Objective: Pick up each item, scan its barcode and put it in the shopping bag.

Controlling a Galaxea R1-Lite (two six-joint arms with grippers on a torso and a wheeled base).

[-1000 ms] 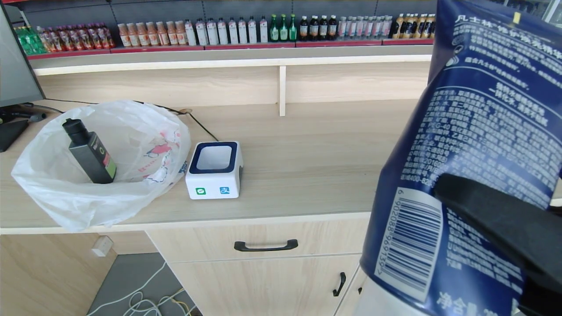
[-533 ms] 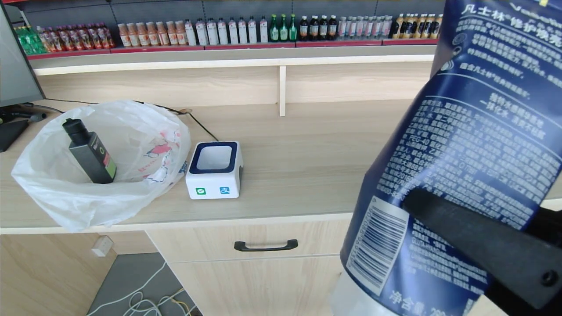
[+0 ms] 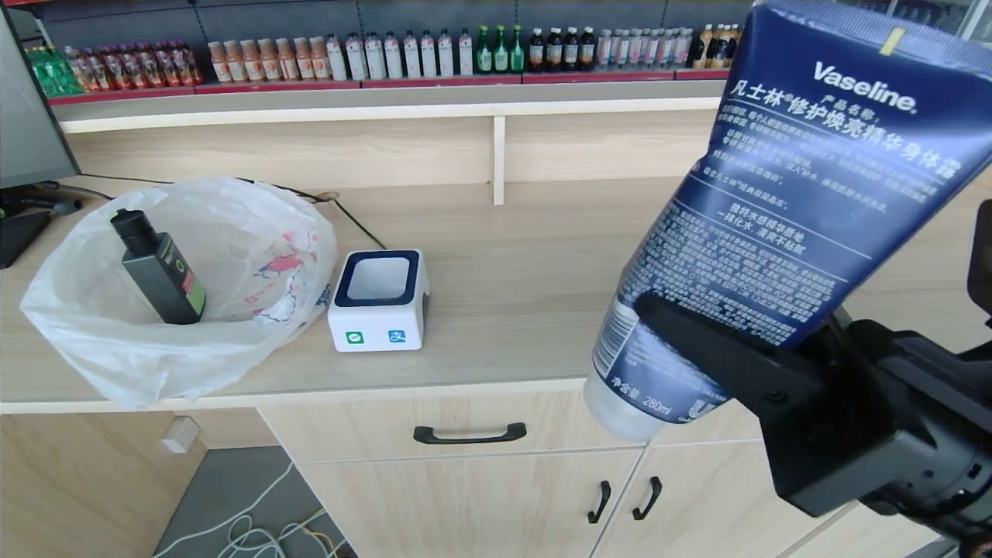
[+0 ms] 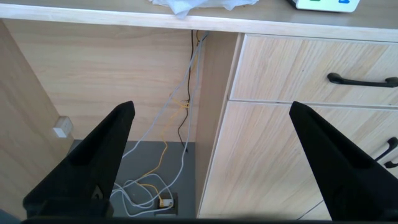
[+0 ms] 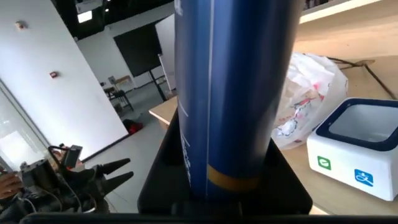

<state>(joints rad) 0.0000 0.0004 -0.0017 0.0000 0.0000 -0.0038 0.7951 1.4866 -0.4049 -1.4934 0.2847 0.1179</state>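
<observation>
Presently, we found the right gripper (image 3: 670,337) closed around the lower part of a blue tube (image 3: 790,194), near its cap. The tube was held in the air on the robot's right with its cap end down and its crimped end up, leaning, and its printed back faced the head camera. It was well apart from the scanner (image 3: 378,298), which stood on the counter (image 3: 542,287) with its window facing up, just beside the shopping bag (image 3: 93,341). A dark bottle (image 3: 159,267) already lay in that bag. The left gripper (image 4: 211,109) hung low in front of the cabinet, its jaws spread wide and empty. We judged the step in hand to be the scan, not yet made. A pale striped panel near the cap, which we took for the barcode, was just clear of the near finger. To do the step well, we advised carrying the tube across above the scanner and turning the wrist so the printed side faced down at the window. The bars should be kept over the glass and held level for a moment. The grip should stay firm, since the tube was soft and could slip.
</observation>
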